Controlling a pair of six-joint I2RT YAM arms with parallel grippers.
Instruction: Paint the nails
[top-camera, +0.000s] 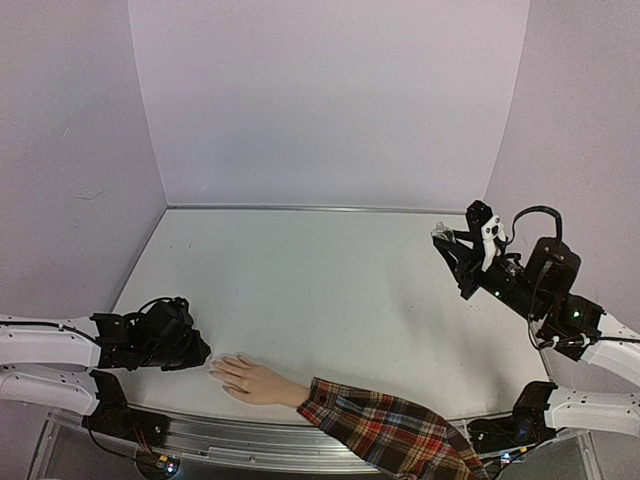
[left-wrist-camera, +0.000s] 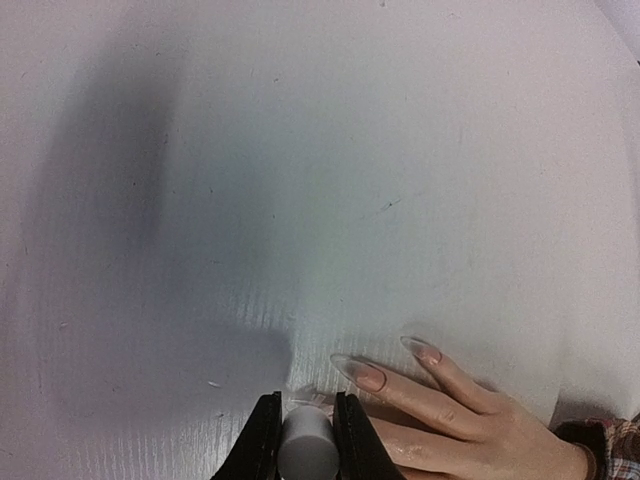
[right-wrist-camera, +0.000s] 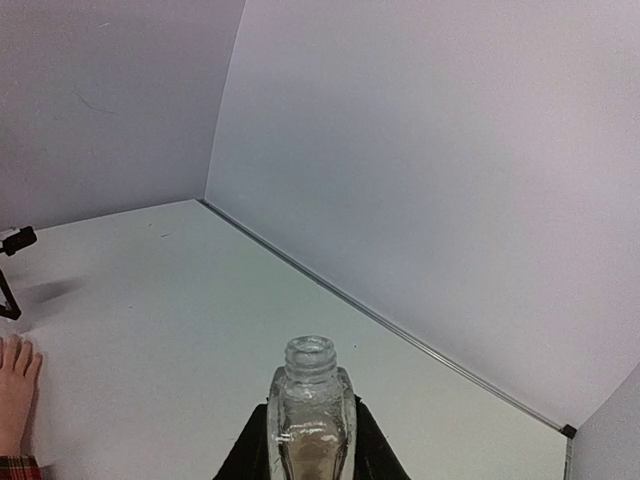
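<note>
Left gripper: black jaws clenched on a smooth white cylinder, low over the table's near left edge.
Nails: long, pointed, glossy, translucent pink. They tip a beige mannequin hand lying flat just right of that gripper, one nail close beside the jaw tips.
Sleeve: red plaid cloth, overhanging the near rail.
Table: matte white, open through the middle, with a metal strip along the far wall.
Right gripper: clamped on a clear glass bottle with a ringed, uncapped neck, held near the right wall.
</note>
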